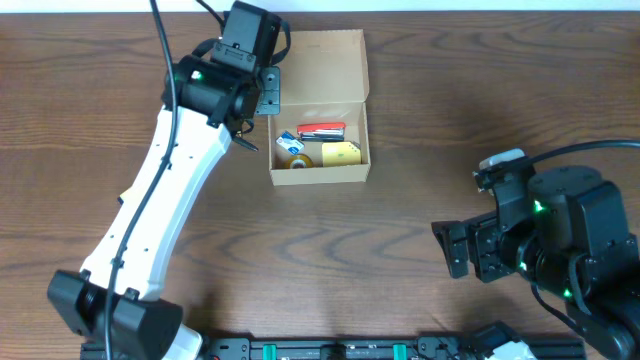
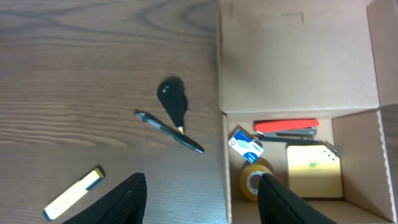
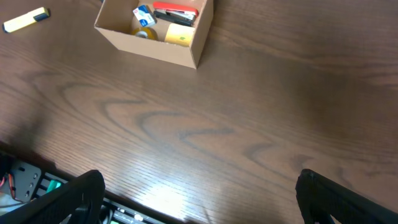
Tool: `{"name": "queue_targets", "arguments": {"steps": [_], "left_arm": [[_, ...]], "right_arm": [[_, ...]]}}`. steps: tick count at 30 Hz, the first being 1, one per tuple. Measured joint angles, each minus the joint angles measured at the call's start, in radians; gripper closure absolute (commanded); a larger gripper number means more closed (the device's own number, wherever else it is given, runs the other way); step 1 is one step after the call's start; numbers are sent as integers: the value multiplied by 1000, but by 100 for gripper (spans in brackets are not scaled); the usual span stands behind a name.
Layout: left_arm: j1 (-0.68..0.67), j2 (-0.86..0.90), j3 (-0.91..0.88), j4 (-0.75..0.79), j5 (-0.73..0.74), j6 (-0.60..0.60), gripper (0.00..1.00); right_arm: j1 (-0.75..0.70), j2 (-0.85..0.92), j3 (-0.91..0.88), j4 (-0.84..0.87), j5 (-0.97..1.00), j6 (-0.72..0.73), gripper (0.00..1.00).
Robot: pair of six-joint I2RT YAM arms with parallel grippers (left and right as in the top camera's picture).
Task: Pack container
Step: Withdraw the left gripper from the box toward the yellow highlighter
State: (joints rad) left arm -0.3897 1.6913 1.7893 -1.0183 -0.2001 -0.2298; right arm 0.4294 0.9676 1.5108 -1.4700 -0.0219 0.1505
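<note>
Left gripper [image 2: 202, 182] hovered over the container [image 2: 298, 68] wall, jaws apart and empty, probably because the pen [image 2: 165, 129] lay unpacked outside. Right gripper [image 3: 200, 179] gaped, idle.

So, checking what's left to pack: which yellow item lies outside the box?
The yellow highlighter on the table; the yellow notepad and tape roll are inside the box.
</note>
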Motion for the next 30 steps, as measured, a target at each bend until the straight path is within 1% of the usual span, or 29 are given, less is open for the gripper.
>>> {"name": "queue_targets", "arguments": {"steps": [4, 8, 9, 11, 12, 14, 16, 17, 19, 23, 30], "left_arm": [[25, -5, 0, 6, -16, 19, 42], [87, -5, 0, 31, -18, 25, 41], [117, -5, 0, 39, -18, 24, 40], [165, -5, 0, 50, -20, 23, 33], [184, -5, 0, 55, -21, 24, 31], [222, -5, 0, 57, -25, 21, 33], [252, -5, 0, 58, -26, 6, 31], [264, -5, 0, 63, -25, -19, 29], [279, -5, 0, 82, -26, -78, 29], [292, -5, 0, 91, -29, -237, 34], [292, -5, 0, 92, -29, -500, 40]], "right_arm": [[0, 0, 0, 0, 0, 0, 1], [0, 0, 0, 0, 0, 0, 1], [0, 0, 0, 0, 0, 0, 1], [0, 0, 0, 0, 0, 0, 1], [0, 0, 0, 0, 0, 0, 1], [0, 0, 0, 0, 0, 0, 1], [0, 0, 0, 0, 0, 0, 1], [0, 0, 0, 0, 0, 0, 1], [0, 0, 0, 0, 0, 0, 1], [0, 0, 0, 0, 0, 0, 1], [0, 0, 0, 0, 0, 0, 1]]}}
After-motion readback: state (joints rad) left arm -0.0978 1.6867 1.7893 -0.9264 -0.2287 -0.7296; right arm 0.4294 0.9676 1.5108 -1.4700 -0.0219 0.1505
